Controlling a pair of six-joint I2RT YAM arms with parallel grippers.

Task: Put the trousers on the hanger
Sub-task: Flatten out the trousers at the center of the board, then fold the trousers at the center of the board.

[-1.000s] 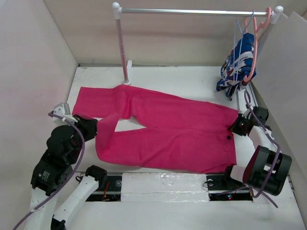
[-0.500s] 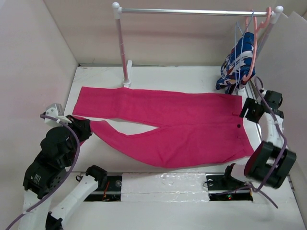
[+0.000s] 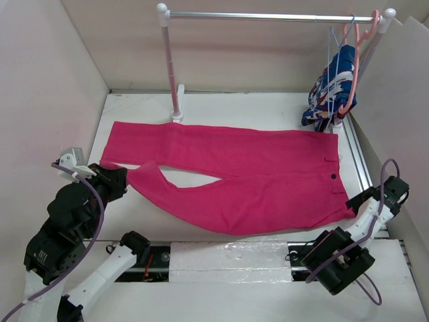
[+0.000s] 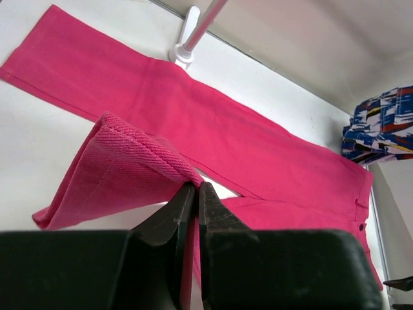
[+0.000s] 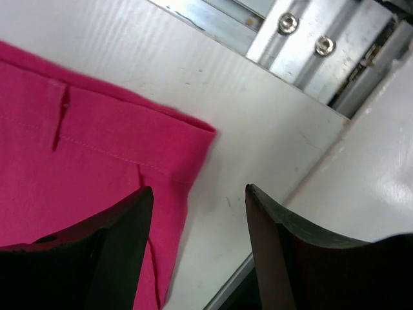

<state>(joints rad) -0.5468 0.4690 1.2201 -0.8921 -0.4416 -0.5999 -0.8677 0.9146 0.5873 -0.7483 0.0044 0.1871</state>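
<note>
The magenta trousers (image 3: 234,168) lie spread flat across the table, waistband to the right and legs to the left. My left gripper (image 3: 120,180) is shut on the cuff of the near leg, and the cloth folds up over its tips (image 4: 195,187). My right gripper (image 3: 356,201) stands open just off the waistband's near right corner, holding nothing. In the right wrist view the trousers (image 5: 84,148) lie under the left finger, with bare table between the fingertips (image 5: 199,188). The thin light-blue hanger (image 3: 330,50) hangs on the rail at the far right.
A salmon-pink hanger (image 3: 357,67) and a blue-and-white patterned garment (image 3: 332,90) hang beside the blue one on the metal rail (image 3: 268,16). The rack's post (image 3: 171,67) stands at the back left of the trousers. Walls close in on both sides.
My right gripper let go of the waistband, opened and swung back to the near right. The trousers were stretched out flatter, and my left arm drew the near leg's cuff leftward.
</note>
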